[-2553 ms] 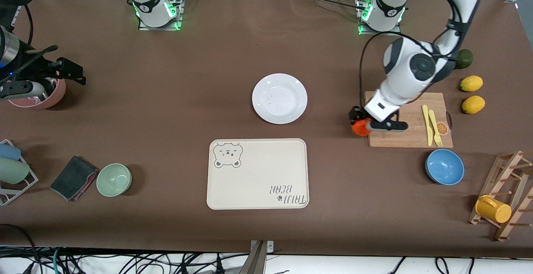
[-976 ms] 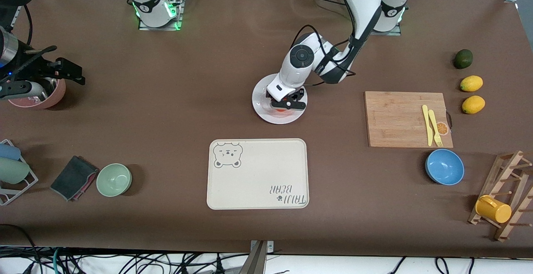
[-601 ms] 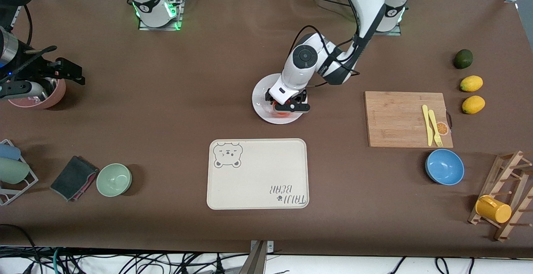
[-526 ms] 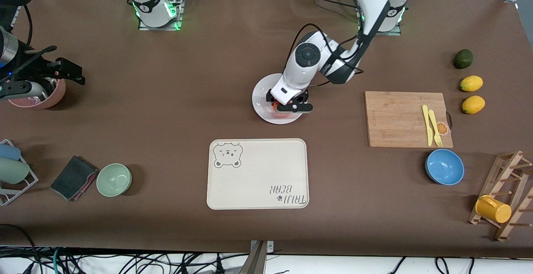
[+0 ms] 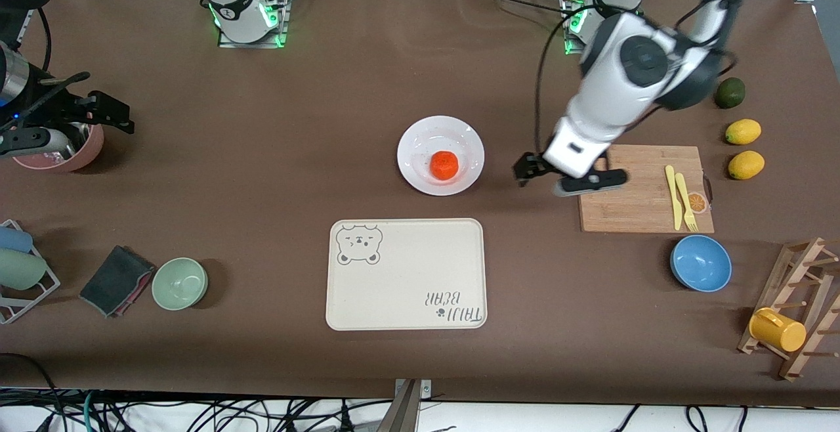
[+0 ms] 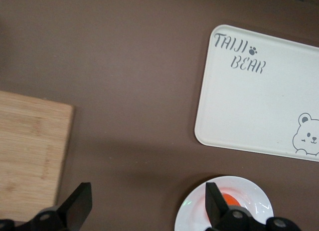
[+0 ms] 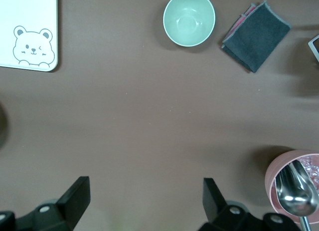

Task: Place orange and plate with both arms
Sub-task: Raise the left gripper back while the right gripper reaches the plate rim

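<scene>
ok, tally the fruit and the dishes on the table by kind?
orange: 1
lemons: 2
dark green fruit: 1
plate: 1
bowls, green, blue, pink: 3
tray: 1
yellow cup: 1
Total: 10

My left gripper (image 5: pixel 566 179) has let go of the orange (image 5: pixel 444 165), which now sits alone on the plate (image 5: pixel 413 140). I've pulled that gripper up and away toward the left arm's end; it hangs with fingers spread over the bare table at the cutting board's (image 5: pixel 630 212) edge.
</scene>
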Robot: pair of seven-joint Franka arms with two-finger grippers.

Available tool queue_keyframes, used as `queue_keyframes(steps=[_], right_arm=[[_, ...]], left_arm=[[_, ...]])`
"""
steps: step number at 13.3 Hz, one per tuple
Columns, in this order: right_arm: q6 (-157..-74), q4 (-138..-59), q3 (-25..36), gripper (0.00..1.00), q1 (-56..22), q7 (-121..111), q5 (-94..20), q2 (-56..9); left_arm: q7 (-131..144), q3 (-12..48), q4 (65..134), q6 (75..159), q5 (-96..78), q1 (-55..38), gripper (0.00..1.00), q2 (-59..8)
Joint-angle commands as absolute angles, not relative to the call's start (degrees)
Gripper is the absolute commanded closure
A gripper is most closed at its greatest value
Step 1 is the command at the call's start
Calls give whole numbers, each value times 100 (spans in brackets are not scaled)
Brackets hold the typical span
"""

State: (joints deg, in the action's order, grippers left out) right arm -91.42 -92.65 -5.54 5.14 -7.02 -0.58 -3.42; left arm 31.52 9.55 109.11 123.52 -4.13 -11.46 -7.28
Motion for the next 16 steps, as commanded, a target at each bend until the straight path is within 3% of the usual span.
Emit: queue_keyframes(steps=[1, 9, 16], right_arm=[[-8861, -9308, -633, 0, 510, -677, -149, -587], [-8912, -9299, -633, 0, -79, -624, -2185, -1774], [-9605, -9526, -633, 0, -316, -642, -4410, -2909]], left_arm=[[2953, 1055, 11048, 11736, -247, -696, 0, -37], [2391, 501, 9828, 9777, -255, 9, 0, 115], [1265, 659, 9730, 8878, -316, 0, 0, 123]])
